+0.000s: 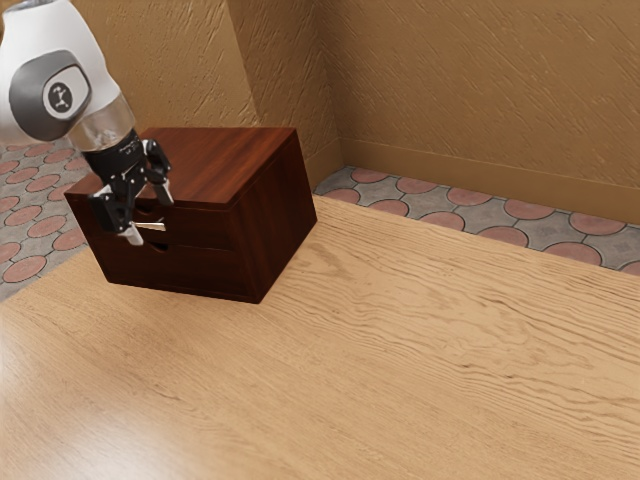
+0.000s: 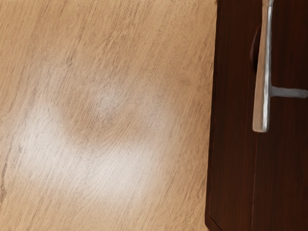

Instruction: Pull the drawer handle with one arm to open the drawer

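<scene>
Exterior view shows one released end effector (image 1: 138,210) beside one drawer handle (image 1: 152,227) on one cabinet (image 1: 255,200).

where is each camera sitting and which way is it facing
Exterior view: beside the arm, above the table, looking down across it at the drawer box; the arm and gripper show at the box's front.
Wrist view: on the hand, facing the table and the drawer front with its handle.
Shared: the table, the drawer front, the handle.

Drawer cabinet (image 1: 235,195): on desk (image 1: 400,350), toward the exterior view's left. Handle (image 1: 152,227): on the cabinet's front face. Tool (image 1: 150,220): before that face, at the handle. Floor (image 1: 480,215): behind desk.
</scene>
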Motion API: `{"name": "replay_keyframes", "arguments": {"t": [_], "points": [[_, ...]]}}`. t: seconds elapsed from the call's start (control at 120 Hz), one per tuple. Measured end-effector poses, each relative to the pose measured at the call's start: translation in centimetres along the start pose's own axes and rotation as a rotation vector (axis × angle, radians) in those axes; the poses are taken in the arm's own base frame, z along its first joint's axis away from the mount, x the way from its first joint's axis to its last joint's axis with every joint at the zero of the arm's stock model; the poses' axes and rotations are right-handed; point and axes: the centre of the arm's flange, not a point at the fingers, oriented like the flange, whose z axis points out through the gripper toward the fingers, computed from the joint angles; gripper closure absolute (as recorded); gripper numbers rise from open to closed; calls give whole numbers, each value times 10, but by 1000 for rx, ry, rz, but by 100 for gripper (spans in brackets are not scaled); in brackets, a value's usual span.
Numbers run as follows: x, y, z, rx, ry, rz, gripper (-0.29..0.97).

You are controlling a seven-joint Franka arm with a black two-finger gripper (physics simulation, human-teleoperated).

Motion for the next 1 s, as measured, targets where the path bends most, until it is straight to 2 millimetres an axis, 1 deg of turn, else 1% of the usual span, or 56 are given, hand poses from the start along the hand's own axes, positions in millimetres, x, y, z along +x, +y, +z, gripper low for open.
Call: {"name": "replay_keyframes", "arguments": {"t": [0.217,0.392,0.533,0.633,0.767,0.8,0.917,1.0], "points": [[32,4,1,-43,16,-78,0],[62,12,19,-37,9,-132,0],[80,12,23,-45,11,-163,0],[86,13,25,-48,12,-175,0],[87,13,26,-52,10,-179,0],[87,13,27,-52,9,-179,2],[87,14,27,-57,8,-180,16],[86,16,31,-61,6,-177,23]]}}
